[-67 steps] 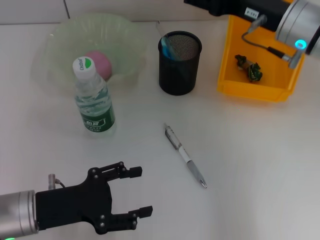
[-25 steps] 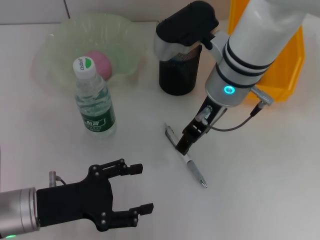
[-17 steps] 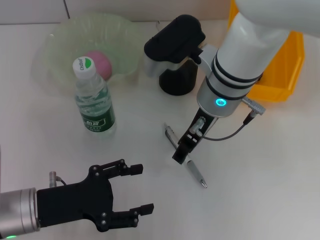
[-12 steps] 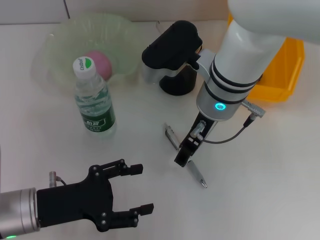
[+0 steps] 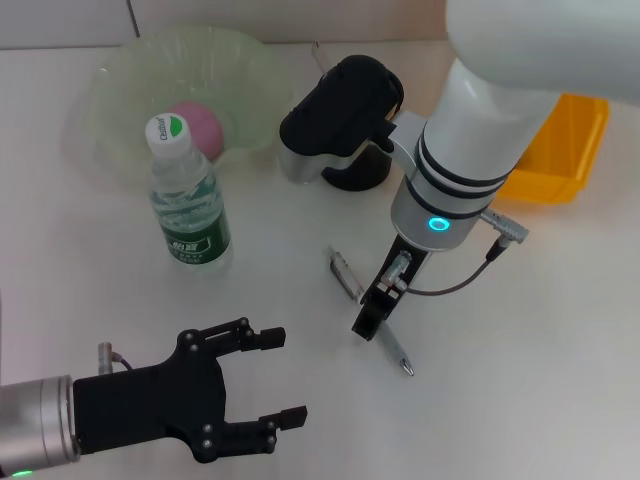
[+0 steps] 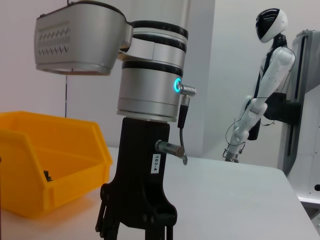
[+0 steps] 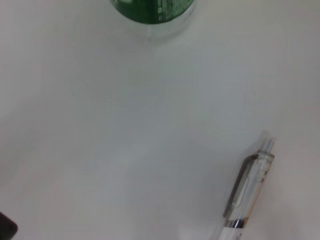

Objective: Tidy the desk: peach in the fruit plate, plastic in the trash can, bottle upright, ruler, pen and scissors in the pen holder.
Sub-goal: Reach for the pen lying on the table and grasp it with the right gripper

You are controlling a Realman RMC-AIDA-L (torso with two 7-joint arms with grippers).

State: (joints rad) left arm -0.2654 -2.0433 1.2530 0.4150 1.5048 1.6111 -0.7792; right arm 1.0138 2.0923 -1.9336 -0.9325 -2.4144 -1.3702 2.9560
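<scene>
A silver and white pen lies on the white desk; it also shows in the right wrist view. My right gripper hangs just above the pen's middle and hides that part; it shows from the side in the left wrist view. The water bottle stands upright, its base in the right wrist view. The pink peach lies in the pale green fruit plate. The black mesh pen holder is mostly hidden behind my right arm. My left gripper is open and empty at the front left.
A yellow bin stands at the back right, also in the left wrist view. My right arm's wrist and cable reach over the desk's middle. A white humanoid figure stands beyond the table.
My right arm has swung in from the back right and come down over the pen, now covering the pen holder. The left arm, bottle, peach and pen have not moved.
</scene>
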